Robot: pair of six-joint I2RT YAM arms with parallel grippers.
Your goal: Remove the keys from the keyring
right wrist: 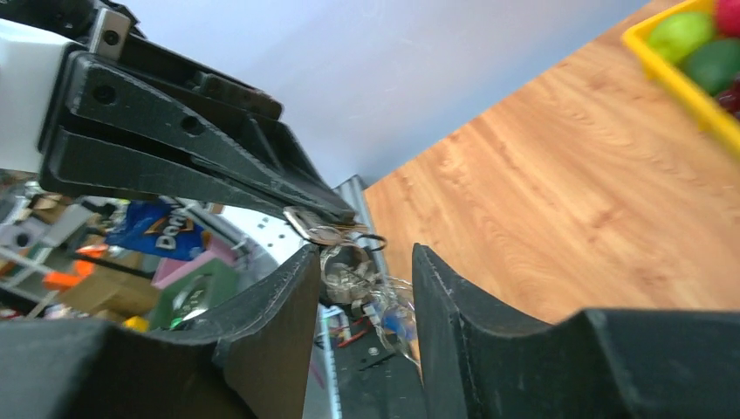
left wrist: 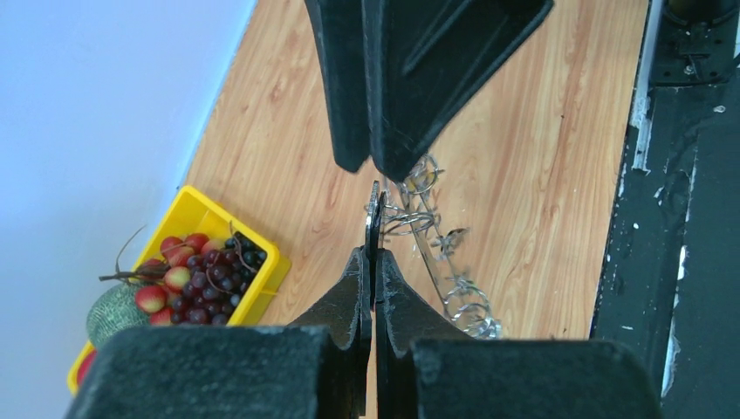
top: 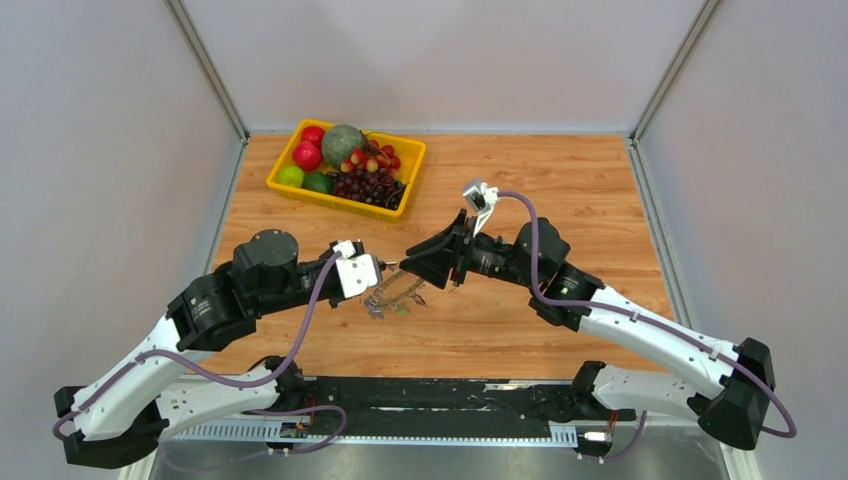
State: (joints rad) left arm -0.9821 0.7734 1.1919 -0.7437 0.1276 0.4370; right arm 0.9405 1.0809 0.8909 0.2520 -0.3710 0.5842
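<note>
My left gripper [top: 383,272] is shut on the edge of the silvery keyring [left wrist: 375,214] and holds it above the table. In the left wrist view its fingertips [left wrist: 359,266] pinch the ring edge-on. A tangle of small silvery rings and keys [left wrist: 441,262] hangs below the keyring. It also shows in the top view [top: 395,295]. My right gripper [right wrist: 364,255] is open, tip to tip with the left gripper. Part of the hanging bunch [right wrist: 362,284] sits between its fingers. One blue key head [right wrist: 397,323] shows. Single keys are too blurred to tell apart.
A yellow fruit tray [top: 412,152] with grapes, apples, limes and a melon stands at the back left. It also shows in the left wrist view [left wrist: 194,212]. The arms' black base rail [top: 440,395] runs along the near edge. Grey walls close in the table.
</note>
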